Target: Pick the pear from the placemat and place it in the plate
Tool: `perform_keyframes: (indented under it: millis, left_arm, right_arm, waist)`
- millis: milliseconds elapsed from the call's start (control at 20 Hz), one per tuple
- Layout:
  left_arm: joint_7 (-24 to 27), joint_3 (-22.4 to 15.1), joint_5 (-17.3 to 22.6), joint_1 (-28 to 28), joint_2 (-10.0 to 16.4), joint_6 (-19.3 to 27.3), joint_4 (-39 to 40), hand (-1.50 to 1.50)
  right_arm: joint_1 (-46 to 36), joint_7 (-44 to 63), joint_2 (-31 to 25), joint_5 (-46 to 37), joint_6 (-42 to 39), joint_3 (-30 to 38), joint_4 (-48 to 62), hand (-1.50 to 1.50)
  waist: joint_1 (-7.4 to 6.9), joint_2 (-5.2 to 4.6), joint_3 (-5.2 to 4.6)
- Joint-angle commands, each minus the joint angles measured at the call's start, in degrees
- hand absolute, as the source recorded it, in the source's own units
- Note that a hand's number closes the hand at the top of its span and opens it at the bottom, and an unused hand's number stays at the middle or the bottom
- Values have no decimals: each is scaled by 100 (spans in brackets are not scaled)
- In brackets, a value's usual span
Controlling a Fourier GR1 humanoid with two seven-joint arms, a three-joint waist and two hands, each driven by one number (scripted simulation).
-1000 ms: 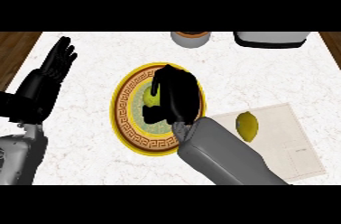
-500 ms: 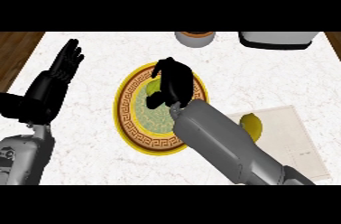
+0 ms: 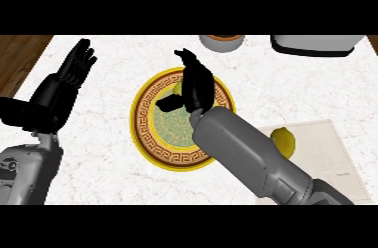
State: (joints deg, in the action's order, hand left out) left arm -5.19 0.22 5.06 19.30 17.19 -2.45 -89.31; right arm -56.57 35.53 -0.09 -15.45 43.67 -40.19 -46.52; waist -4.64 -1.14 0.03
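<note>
A round plate (image 3: 148, 138) with a yellow rim, a brown key band and a green middle lies at the counter's centre. My right hand (image 3: 198, 89) hovers over its far half, fingers straight and thumb out to the left, holding nothing. The hand and forearm hide much of the plate. A yellow lemon (image 3: 284, 141) lies on the pale placemat (image 3: 328, 147) at the right, partly behind my right forearm. A yellow-green fruit sits on the plate, partly hidden by the hand. My left hand (image 3: 70, 79) rests open at the left, fingers up.
A brown-rimmed round container (image 3: 221, 41) stands at the back centre and a grey-white appliance (image 3: 316, 44) at the back right. The white marble counter's left edge (image 3: 37, 57) borders dark wood.
My right hand went from curled low over the plate to straight-fingered, sliding toward the plate's far side. The left hand barely moved.
</note>
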Motion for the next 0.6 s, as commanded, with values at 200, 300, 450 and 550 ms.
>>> perform_keyframes:
  millis: [200,300,450,550]
  left_arm:
    - [33,241,46,-84,228,-150,5,0]
    - [-33,337,95,-252,247,-152,-38,0]
    - [6,435,88,-174,258,-144,-51,0]
    - [-60,280,-35,-451,-5,58,-199,0]
  right_arm:
    - [199,-1132,8,1086,1215,361,-466,-150]
    - [483,-1621,8,1245,1187,576,-460,-150]
    - [560,-1810,8,1485,1280,778,-649,-150]
    - [894,-1742,-13,1180,1237,980,-998,-150]
  waist:
    - [139,41,2]
    - [256,66,2]
    - [337,85,0]
    - [461,125,-2]
